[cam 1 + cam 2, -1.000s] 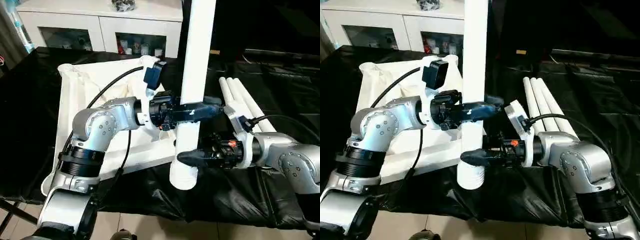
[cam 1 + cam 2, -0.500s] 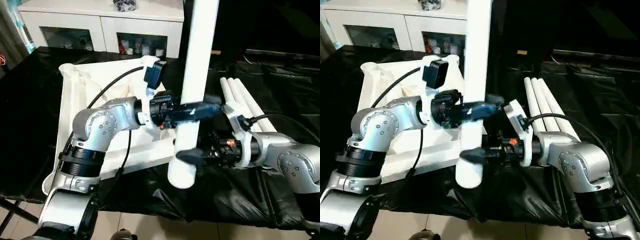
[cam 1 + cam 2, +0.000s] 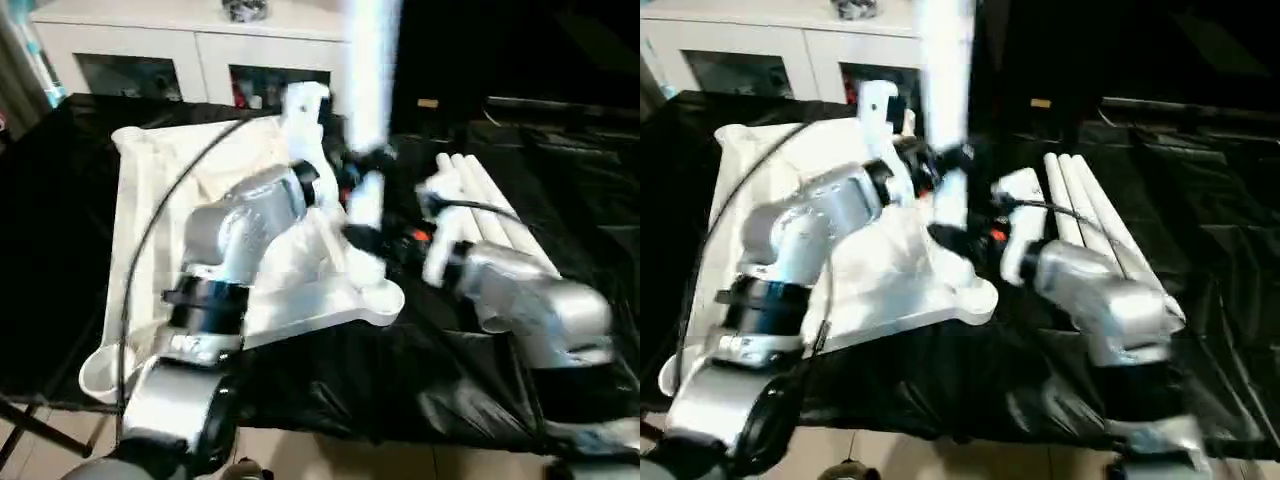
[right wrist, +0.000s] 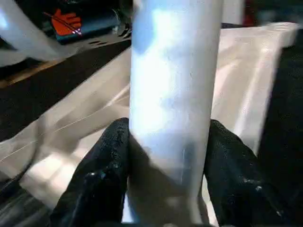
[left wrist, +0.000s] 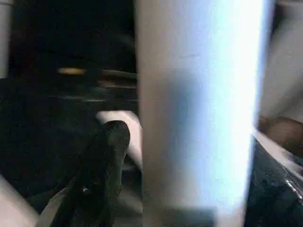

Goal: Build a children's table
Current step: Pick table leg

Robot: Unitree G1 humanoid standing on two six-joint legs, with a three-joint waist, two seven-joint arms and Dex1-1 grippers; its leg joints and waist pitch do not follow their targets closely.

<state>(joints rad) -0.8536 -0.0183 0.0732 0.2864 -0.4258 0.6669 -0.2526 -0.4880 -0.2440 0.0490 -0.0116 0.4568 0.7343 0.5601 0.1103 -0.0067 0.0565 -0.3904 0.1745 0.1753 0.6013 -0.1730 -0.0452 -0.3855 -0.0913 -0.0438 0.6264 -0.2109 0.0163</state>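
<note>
Right end effector (image 4: 168, 156) clamps the upright leg (image 4: 173, 94) over the tabletop (image 3: 150, 230), left end effector (image 5: 180, 156) prob. loose, fingers apart.

White plastic is shown against black cloth.

The table top (image 3: 170, 200), the upright leg (image 4: 173, 80) and the three spare legs (image 3: 1085, 215) are all seen in plain white. The cloth (image 3: 60, 260) beneath them is black and glossy. The forearms (image 3: 245, 215) are finished in silver with black bands, and the fingers (image 4: 106, 175) are black. An orange mark (image 4: 66, 21) is seen on a dark blue part. The cabinet (image 3: 200, 45) is white.
</note>
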